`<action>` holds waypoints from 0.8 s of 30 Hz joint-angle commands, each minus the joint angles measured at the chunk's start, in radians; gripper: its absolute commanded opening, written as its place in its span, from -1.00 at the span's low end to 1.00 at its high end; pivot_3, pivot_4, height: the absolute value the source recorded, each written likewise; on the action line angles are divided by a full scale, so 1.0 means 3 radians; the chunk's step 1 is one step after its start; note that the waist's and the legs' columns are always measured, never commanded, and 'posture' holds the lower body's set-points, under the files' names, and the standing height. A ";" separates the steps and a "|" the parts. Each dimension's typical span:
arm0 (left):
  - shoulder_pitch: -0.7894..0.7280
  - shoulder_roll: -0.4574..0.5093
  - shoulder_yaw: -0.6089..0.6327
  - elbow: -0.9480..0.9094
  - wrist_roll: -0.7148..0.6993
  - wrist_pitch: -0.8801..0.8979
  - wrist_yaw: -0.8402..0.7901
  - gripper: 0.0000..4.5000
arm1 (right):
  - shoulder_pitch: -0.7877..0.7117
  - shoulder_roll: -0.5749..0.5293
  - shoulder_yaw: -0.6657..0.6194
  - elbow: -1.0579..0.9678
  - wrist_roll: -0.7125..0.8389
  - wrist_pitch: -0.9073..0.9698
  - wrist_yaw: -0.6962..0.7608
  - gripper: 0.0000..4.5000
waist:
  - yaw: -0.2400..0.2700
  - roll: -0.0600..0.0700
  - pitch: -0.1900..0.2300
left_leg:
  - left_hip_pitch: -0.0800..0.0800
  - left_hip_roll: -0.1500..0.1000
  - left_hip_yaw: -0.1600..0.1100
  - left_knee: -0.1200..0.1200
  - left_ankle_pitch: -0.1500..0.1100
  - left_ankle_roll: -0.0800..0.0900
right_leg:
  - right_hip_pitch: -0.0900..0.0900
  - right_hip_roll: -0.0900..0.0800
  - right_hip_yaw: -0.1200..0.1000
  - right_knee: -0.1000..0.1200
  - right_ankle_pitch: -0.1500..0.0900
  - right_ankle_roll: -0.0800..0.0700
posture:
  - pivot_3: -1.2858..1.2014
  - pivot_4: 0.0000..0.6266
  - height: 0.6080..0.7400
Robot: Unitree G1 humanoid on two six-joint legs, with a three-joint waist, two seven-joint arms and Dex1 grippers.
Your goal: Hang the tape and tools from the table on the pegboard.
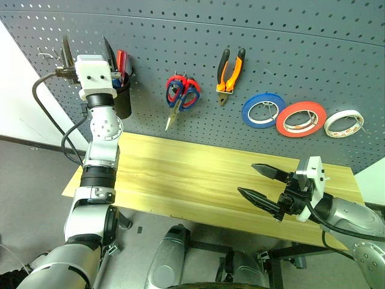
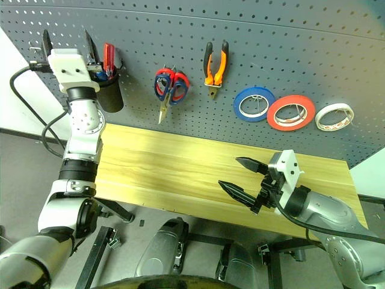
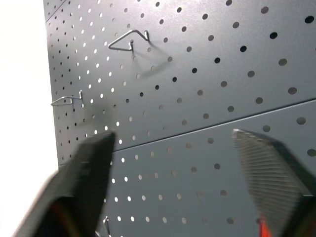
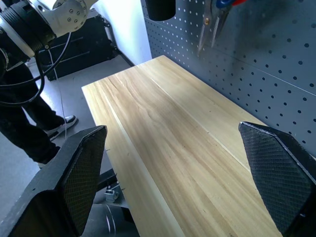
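Observation:
The dark grey pegboard [image 1: 289,42] carries the red-orange tape [image 1: 301,119] on a hook between a blue roll [image 1: 263,110] and a pale roll [image 1: 343,123]. Orange-and-black pliers [image 1: 230,75] hang higher up. Left of them hang scissors [image 1: 180,96] with blue and red handles overlapping, blades down. My left gripper [image 1: 87,51] is raised against the board's upper left, just above a black cup [image 1: 122,99]; it is open with nothing between the fingers. My right gripper [image 1: 246,179] hovers open and empty over the right part of the bare wooden table [image 1: 180,174].
The black cup holds red-handled tools [image 1: 122,63]. Bare wire hooks [image 3: 128,39] stick out of the board ahead of the left gripper. A person's legs and shoe [image 4: 29,133] stand on the floor beyond the table's left end.

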State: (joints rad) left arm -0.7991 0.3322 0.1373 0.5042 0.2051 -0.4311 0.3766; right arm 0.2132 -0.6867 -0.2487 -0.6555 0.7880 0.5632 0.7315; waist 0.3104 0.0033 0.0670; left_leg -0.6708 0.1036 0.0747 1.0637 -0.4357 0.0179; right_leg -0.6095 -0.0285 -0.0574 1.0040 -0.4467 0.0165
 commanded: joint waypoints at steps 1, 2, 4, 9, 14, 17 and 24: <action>-0.0041 0.0028 0.0023 -0.0357 -0.0068 -0.0123 -0.0106 0.91 | -0.0084 -0.0007 -0.0001 -0.0014 -0.0025 -0.0054 0.0011 1.00 | 0.0000 0.0000 0.0000 | 0.0000 0.0000 0.0000 0.0000 0.0000 0.0000 | 0.0000 0.0000 0.0000 0.0000 0.0000 0.0000 | 0.24 -0.54 -0.69; -0.0021 0.0029 0.0003 -0.0429 -0.0082 -0.0145 -0.0159 0.91 | -0.0106 0.0005 0.0021 0.0014 -0.0050 -0.0073 0.0015 1.00 | -0.0001 0.0000 0.0000 | 0.0000 0.0000 0.0000 0.0000 0.0000 0.0000 | 0.0000 0.0000 0.0000 0.0000 0.0000 0.0000 | 0.24 -0.56 -0.69; 0.0018 0.0022 -0.0069 -0.0734 -0.0175 -0.0141 -0.0379 0.91 | -0.0180 0.0029 0.0053 0.0077 -0.0087 -0.0120 0.0035 1.00 | 0.0003 0.0000 -0.0001 | 0.0000 0.0000 0.0000 0.0000 0.0000 0.0000 | 0.0000 0.0000 0.0000 0.0000 0.0000 0.0000 | 0.25 -0.61 -0.69; 0.0086 0.0078 -0.0240 -0.1382 -0.0446 0.0035 -0.1039 0.91 | -0.0431 0.0101 0.0134 0.0264 -0.0152 -0.0256 0.0123 1.00 | 0.0022 0.0002 -0.0008 | 0.0001 -0.0002 -0.0001 0.0001 0.0001 -0.0001 | 0.0004 -0.0001 0.0001 0.0000 0.0000 0.0000 | 0.27 -0.76 -0.69; 0.0268 0.0124 -0.0249 -0.1595 -0.0538 0.0282 -0.1381 0.91 | -0.0693 0.0256 0.0096 0.0469 -0.0119 -0.0450 0.0207 1.00 | 0.0027 0.0009 -0.0067 | 0.0005 -0.0005 -0.0003 -0.0004 0.0001 -0.0002 | 0.0008 -0.0001 0.0001 -0.0003 0.0001 0.0001 | 0.30 -0.99 -0.69; 0.0464 0.0102 -0.0360 -0.1557 -0.0551 0.0464 -0.1601 0.91 | -0.0761 0.0280 0.0060 0.0636 -0.0219 -0.0607 0.0276 1.00 | 0.0054 0.0007 -0.0113 | 0.0008 -0.0008 -0.0003 -0.0010 0.0002 -0.0004 | 0.0011 -0.0001 0.0001 -0.0009 0.0001 0.0001 | 0.31 -1.00 -0.69; 0.0771 -0.0036 -0.0725 -0.1028 -0.0593 0.0980 -0.2212 0.91 | -0.0740 0.0235 0.0173 0.1000 -0.0701 -0.0991 0.0369 1.00 | 0.0199 0.0004 -0.0138 | 0.0015 -0.0009 -0.0002 -0.0013 0.0002 -0.0003 | 0.0023 0.0001 0.0000 -0.0022 0.0001 0.0001 | 0.32 -1.00 -0.69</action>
State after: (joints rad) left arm -0.5564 0.3265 -0.0565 0.1839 0.0308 -0.1738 -0.2419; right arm -0.0061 -0.6075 -0.2009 -0.3680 0.6193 0.3104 0.8335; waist 0.3701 0.0044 0.0257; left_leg -0.6666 0.1008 0.0740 1.0600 -0.4352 0.0169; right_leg -0.6027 -0.0282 -0.0573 0.9974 -0.4465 0.0169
